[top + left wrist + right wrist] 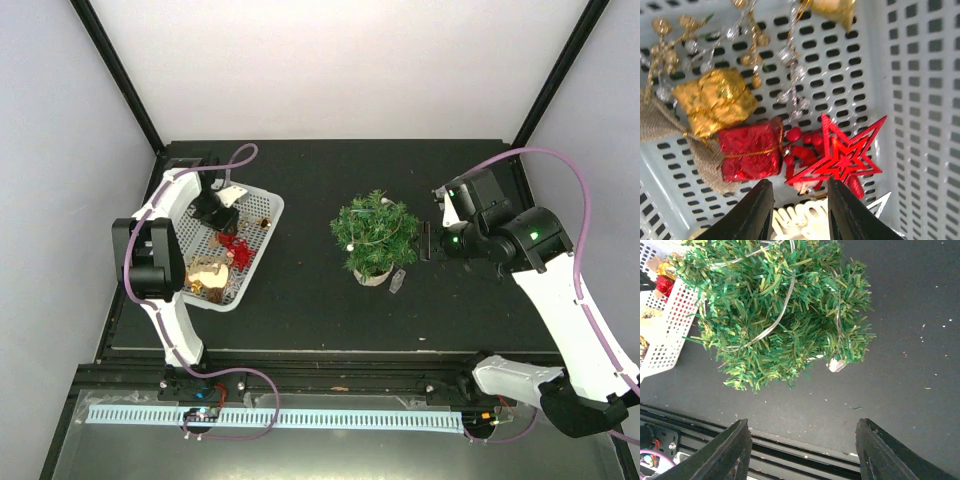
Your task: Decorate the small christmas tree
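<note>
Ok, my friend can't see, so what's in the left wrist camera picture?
The open left gripper hovers over a white plastic mesh basket, just above a red glittery star ornament. Beside the star lie a red foil gift box, a crumpled gold foil parcel and gold bead sprigs.

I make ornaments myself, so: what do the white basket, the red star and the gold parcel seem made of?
White basket: likely moulded plastic, smooth with regular slots. Red star: probably plastic coated in glitter, grainy sparkle. Gold parcel: crinkled metallic foil wrap, shiny creases.
</note>
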